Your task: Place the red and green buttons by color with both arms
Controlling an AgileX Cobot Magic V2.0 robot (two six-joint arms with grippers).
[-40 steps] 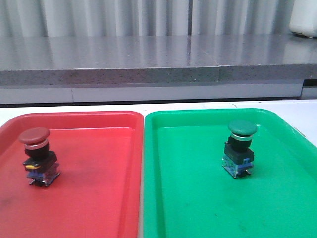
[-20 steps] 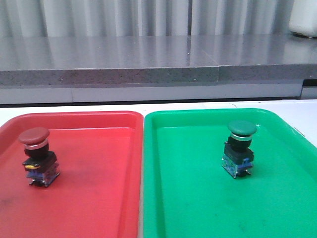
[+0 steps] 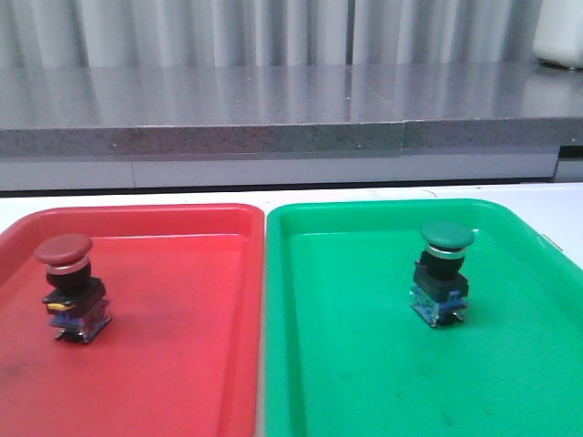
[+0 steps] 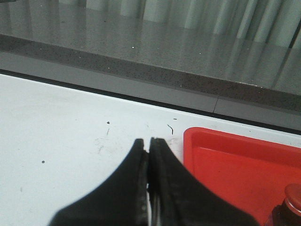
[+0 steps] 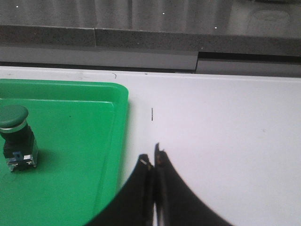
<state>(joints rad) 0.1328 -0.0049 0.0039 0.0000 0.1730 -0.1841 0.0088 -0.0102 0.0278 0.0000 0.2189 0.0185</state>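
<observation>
The red button (image 3: 66,280) stands upright at the left of the red tray (image 3: 182,364); its cap edge shows in the left wrist view (image 4: 292,200). The green button (image 3: 442,269) stands upright in the green tray (image 3: 383,382); it also shows in the right wrist view (image 5: 15,136). My left gripper (image 4: 148,141) is shut and empty over the white table, beside the red tray's corner (image 4: 235,160). My right gripper (image 5: 153,153) is shut and empty over the white table, just outside the green tray's rim (image 5: 123,117). Neither arm shows in the front view.
The two trays lie side by side on a white table (image 3: 556,205). A grey stone ledge (image 3: 273,127) runs along the back. A white container (image 3: 557,32) stands on it at the far right.
</observation>
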